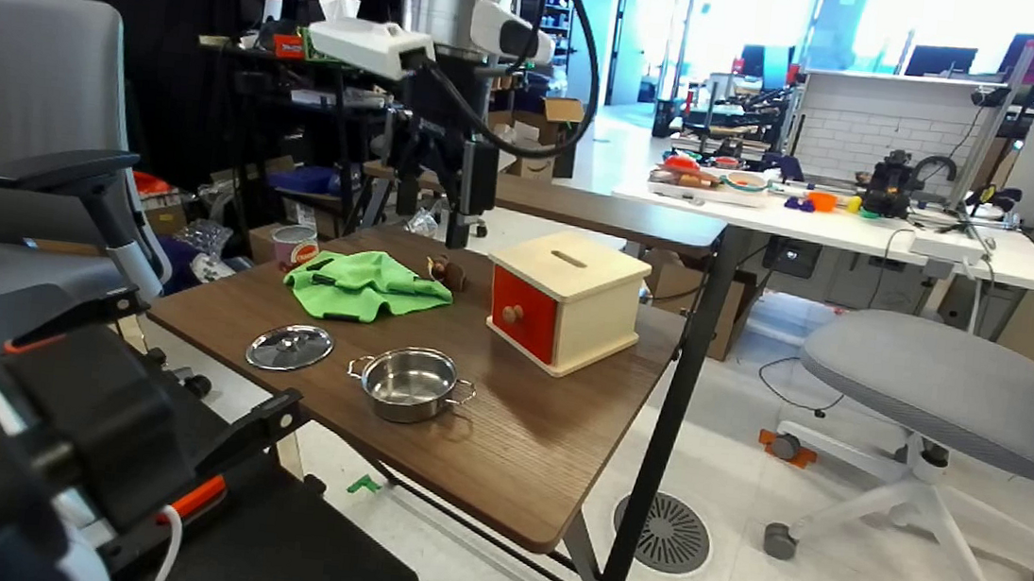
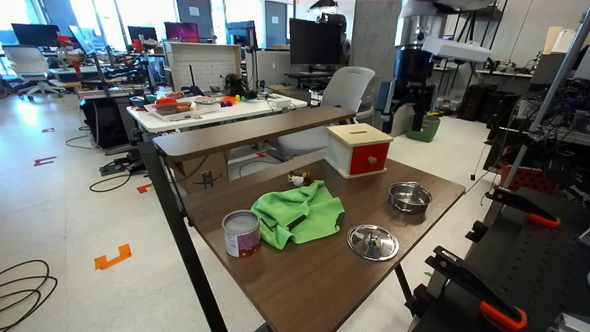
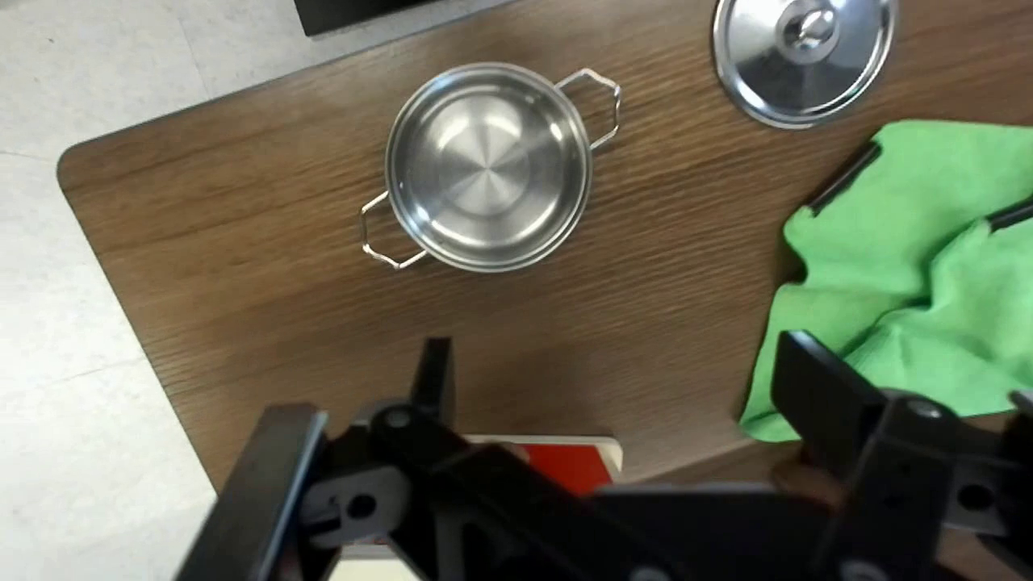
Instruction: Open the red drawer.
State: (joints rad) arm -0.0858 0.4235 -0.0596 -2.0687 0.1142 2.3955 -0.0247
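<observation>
The red drawer (image 1: 534, 328) sits flush in a small tan wooden box (image 1: 601, 322) on the brown table. Its round pale knob (image 1: 513, 314) sticks out of the front. The drawer (image 2: 362, 159) and its knob (image 2: 372, 160) also show in an exterior view. In the wrist view the drawer front (image 3: 569, 466) shows only partly, low in the picture, mostly hidden by the gripper. My gripper (image 1: 432, 214) hangs in the air above the table, higher than the box and apart from it. Its fingers are wide apart with nothing between them, as the wrist view shows (image 3: 613, 351).
A steel pot (image 3: 488, 168) stands in front of the drawer, with its lid (image 3: 807, 48) beside it. A green cloth (image 2: 299, 216), a tin can (image 2: 242, 234) and a small brown object (image 2: 300, 178) lie farther along the table. A raised shelf (image 1: 572, 209) runs along the table's back.
</observation>
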